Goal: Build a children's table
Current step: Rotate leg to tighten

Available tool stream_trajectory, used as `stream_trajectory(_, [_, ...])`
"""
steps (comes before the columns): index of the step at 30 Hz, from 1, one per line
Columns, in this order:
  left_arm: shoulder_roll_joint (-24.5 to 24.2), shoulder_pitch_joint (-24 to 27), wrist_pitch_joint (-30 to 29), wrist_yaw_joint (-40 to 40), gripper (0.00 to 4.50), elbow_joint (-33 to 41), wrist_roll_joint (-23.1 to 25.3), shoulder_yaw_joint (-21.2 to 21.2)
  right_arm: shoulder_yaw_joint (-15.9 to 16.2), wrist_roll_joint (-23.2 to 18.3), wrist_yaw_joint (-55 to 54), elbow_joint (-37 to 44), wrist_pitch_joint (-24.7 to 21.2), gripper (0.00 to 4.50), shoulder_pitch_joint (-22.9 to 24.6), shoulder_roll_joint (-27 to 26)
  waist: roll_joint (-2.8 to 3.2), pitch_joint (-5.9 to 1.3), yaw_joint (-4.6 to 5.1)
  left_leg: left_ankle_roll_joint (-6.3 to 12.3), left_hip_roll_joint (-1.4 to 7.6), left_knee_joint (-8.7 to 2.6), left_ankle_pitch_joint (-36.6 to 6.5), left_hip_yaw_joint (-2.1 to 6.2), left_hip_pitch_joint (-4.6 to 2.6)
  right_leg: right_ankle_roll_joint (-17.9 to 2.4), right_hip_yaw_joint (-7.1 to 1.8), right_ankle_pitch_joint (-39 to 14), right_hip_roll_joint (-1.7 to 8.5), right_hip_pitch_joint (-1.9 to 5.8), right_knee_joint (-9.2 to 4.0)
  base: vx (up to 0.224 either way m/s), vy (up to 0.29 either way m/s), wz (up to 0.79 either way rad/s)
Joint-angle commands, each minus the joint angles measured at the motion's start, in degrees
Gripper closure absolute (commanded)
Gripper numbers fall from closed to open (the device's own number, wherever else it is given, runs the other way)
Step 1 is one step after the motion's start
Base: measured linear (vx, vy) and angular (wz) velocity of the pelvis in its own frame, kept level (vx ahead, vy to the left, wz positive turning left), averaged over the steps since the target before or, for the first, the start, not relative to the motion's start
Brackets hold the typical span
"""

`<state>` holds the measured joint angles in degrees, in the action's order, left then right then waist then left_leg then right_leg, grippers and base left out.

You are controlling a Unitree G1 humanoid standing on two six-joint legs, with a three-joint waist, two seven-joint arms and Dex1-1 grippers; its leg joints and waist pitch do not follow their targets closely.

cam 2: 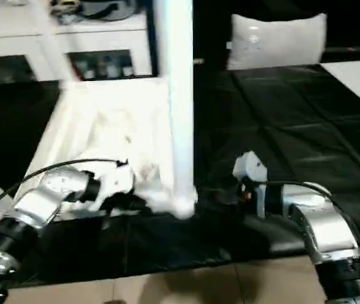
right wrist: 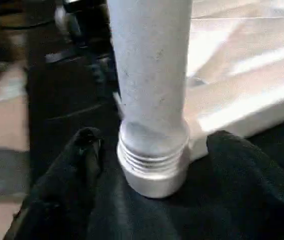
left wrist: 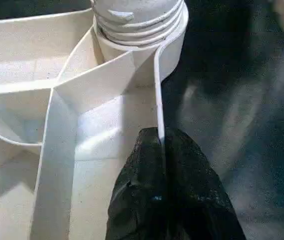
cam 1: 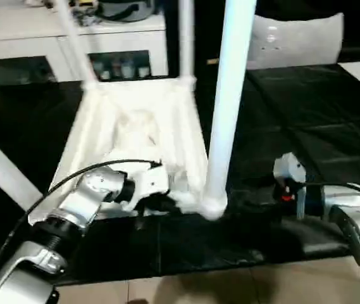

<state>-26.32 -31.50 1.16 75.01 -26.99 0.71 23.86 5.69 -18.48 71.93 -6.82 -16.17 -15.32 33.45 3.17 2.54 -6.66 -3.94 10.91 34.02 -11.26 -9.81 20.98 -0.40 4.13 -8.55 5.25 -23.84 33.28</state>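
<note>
The children's table top (cam 1: 135, 126) lies upside down on the black mat, ribs showing. Legs stand in its corner sockets: the near right leg (cam 1: 227, 95), two far ones (cam 1: 186, 38) (cam 1: 72, 31), and a near left one (cam 1: 2, 168) leaning outward. My left gripper (cam 1: 164, 204) is at the near edge, shut on the top's thin rim wall (left wrist: 157, 90) beside the threaded socket (left wrist: 137, 30). My right gripper (right wrist: 156, 140) is open at the base of the near right leg (right wrist: 151, 75), one finger on each side, both apart from it.
A white cabinet (cam 1: 72, 44) with glass doors stands behind the mat. A grey chair back is at the back right. The black mat (cam 1: 306, 126) stretches to the right of the table. Light floor (cam 1: 230, 285) begins at the mat's near edge.
</note>
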Motion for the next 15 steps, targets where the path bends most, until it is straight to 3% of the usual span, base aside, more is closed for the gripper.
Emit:
stream_trajectory(1, [-0.3, 0.3, 2.4, 4.5, 4.5, 2.3, 0.2, 3.1, 0.8, -1.2, 1.7, 1.6, -0.5, 1.27, -0.7, 0.4, -0.91, -4.05, 0.09, 5.96, 2.2, -3.52, -7.6, -0.04, -0.44, -13.8, -2.11, -11.8, 2.8, 3.27, -2.62, 0.0, 0.0, 0.0])
stream_trajectory(3, [-0.3, 0.2, 2.7, 4.7, 4.5, 2.1, 0.2, 3.2, 1.1, -1.3, 1.9, 1.5, -0.4, 1.32, -0.9, 0.2, -1.22, -3.95, -0.15, 5.37, 2.21, -3.61, -8.6, -0.08, -0.49, -13.5, -2.14, -13.3, 2.87, 3.24, -2.79, 0.0, 0.0, 0.0])
stream_trajectory(8, [0.2, -0.3, 4.2, 4.5, 4.5, 0.8, 0.9, 3.3, 2.5, -1.5, 3.3, 1.0, -0.6, 1.8, -1.5, -1.0, -1.21, -3.63, -0.29, 3.42, 2.05, -3.89, -11.7, 0.04, -0.5, -11.0, -2.19, -20.1, 3.03, 3.14, -3.44, 0.0, 0.0, 0.0])
stream_trajectory(15, [0.5, -0.7, 5.2, 3.8, 4.5, -0.5, 1.4, 3.1, 4.3, -1.6, 3.9, -0.3, -0.2, 2.42, -2.1, -2.5, -1.38, -3.58, -0.17, 2.34, 1.99, -3.99, -12.7, 0.2, -0.45, -9.7, -2.31, -22.3, 2.97, 3.05, -3.49, 0.0, 0.0, 0.0])
